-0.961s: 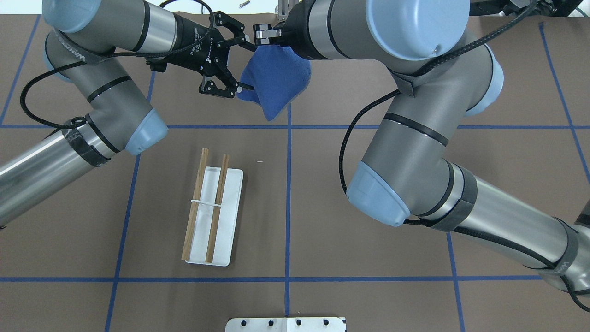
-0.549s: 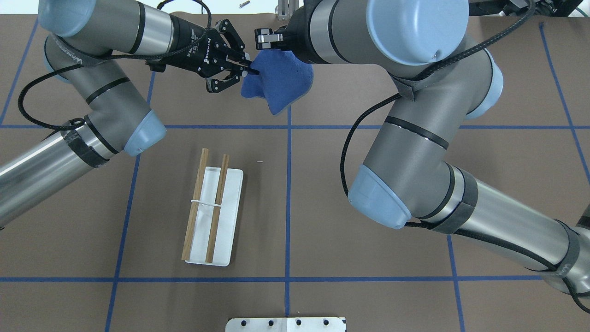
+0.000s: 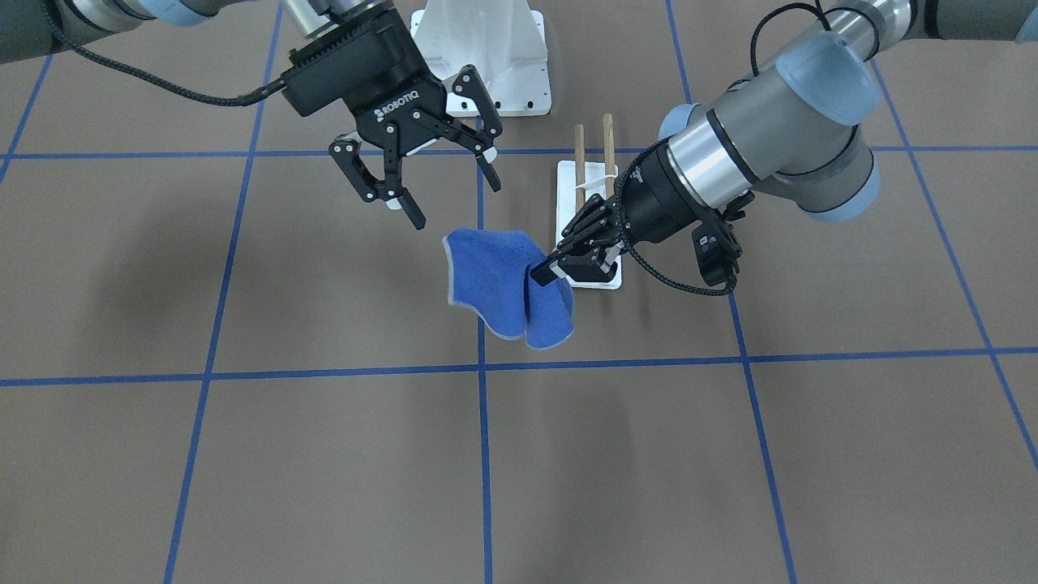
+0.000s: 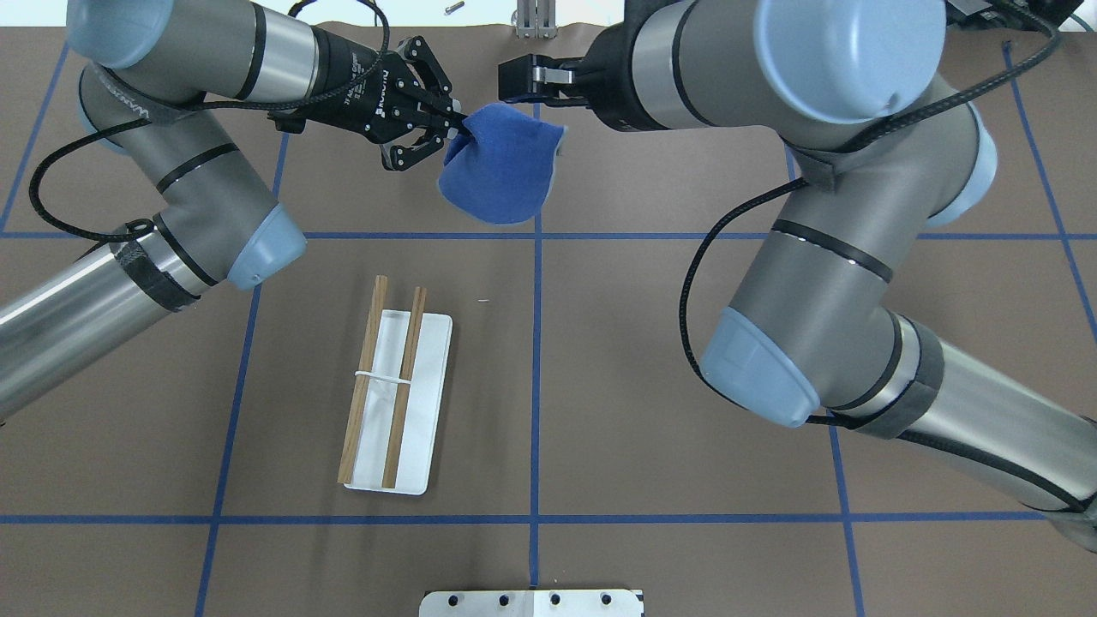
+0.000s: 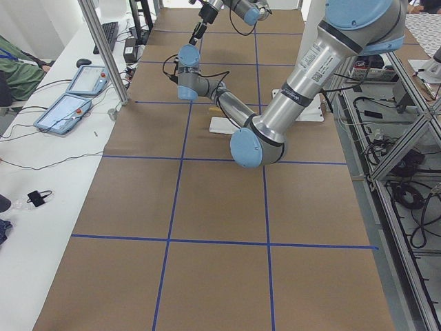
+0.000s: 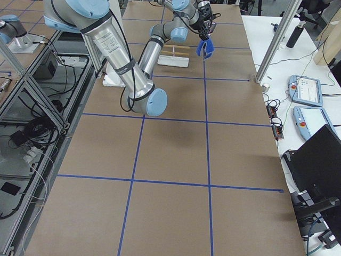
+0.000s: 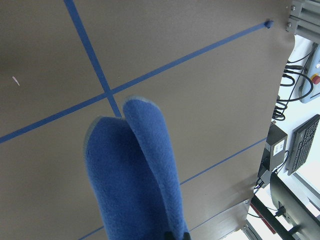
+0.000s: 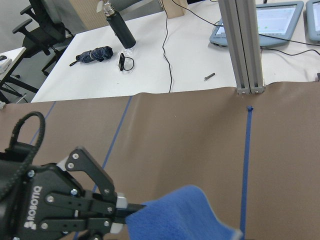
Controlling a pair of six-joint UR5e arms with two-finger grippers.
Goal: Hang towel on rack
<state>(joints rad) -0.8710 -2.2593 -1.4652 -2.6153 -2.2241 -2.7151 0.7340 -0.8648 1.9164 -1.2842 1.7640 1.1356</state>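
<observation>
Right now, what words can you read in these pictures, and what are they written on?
"ROBOTIQ": white letters on the black body of the open right gripper, front-facing view.
"ROBOTIQ": on the left gripper holding the towel, right wrist view.
Too blurred to read: the lettering on the grey strap of the left arm, and a sticker on that arm in the left-side view.

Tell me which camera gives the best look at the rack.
Overhead exterior: the rack shows whole, base and both rods unobstructed. In front-facing, the left pincer covers part of its base. Both side views show it small and far. Neither wrist view shows it.
</observation>
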